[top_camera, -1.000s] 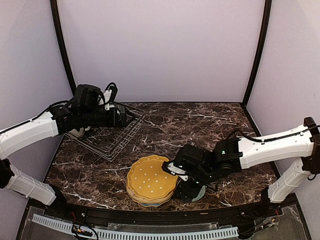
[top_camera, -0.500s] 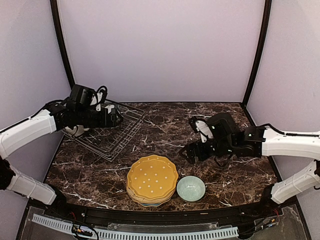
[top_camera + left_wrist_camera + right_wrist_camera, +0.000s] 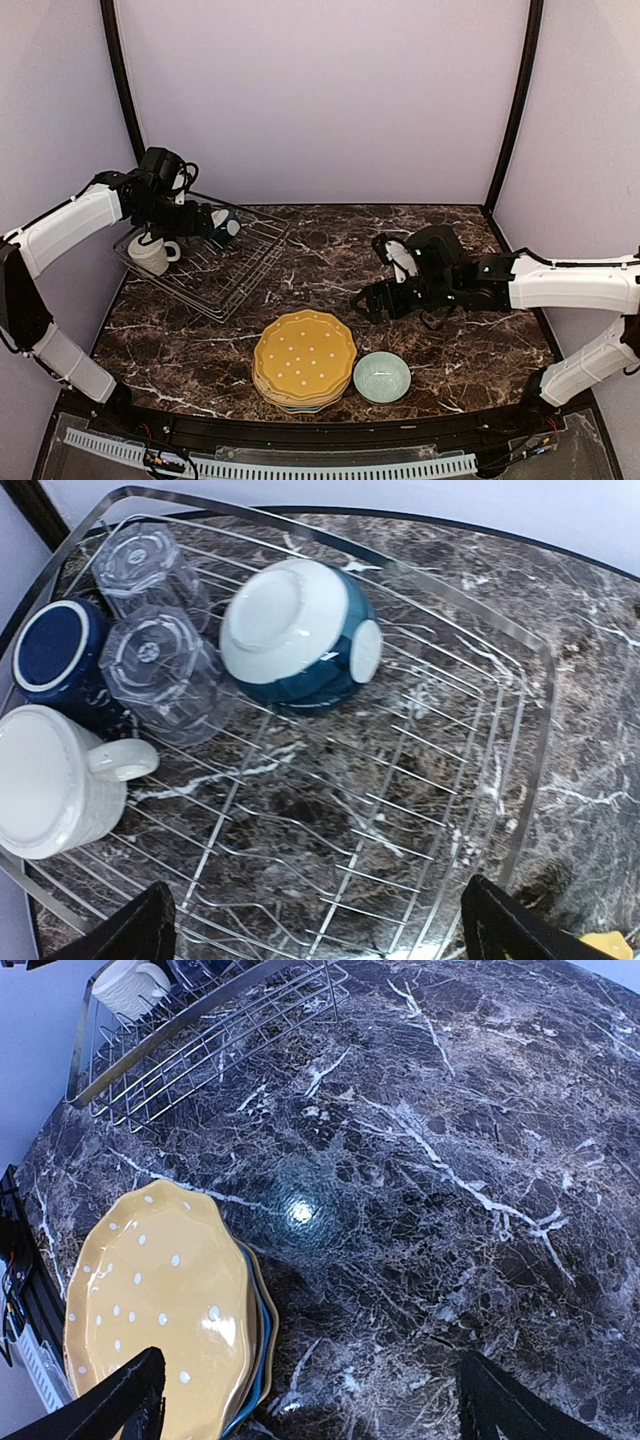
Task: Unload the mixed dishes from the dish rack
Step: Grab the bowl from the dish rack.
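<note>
With my left gripper [image 3: 325, 930] spread wide and empty above the silver wire dish rack [image 3: 430, 770], I'd lower squarely onto the upturned teal-and-white mug [image 3: 300, 635] lying mid-rack beside the two clear glass tumblers [image 3: 160, 665], avoiding nudging them, while the right gripper [image 3: 305, 1405], likewise open, hangs over the dark marble tabletop [image 3: 450, 1160].

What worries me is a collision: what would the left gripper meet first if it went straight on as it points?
The left gripper would probably meet the dish rack's bare wire grid, short of the teal mug; depth is unclear.
</note>
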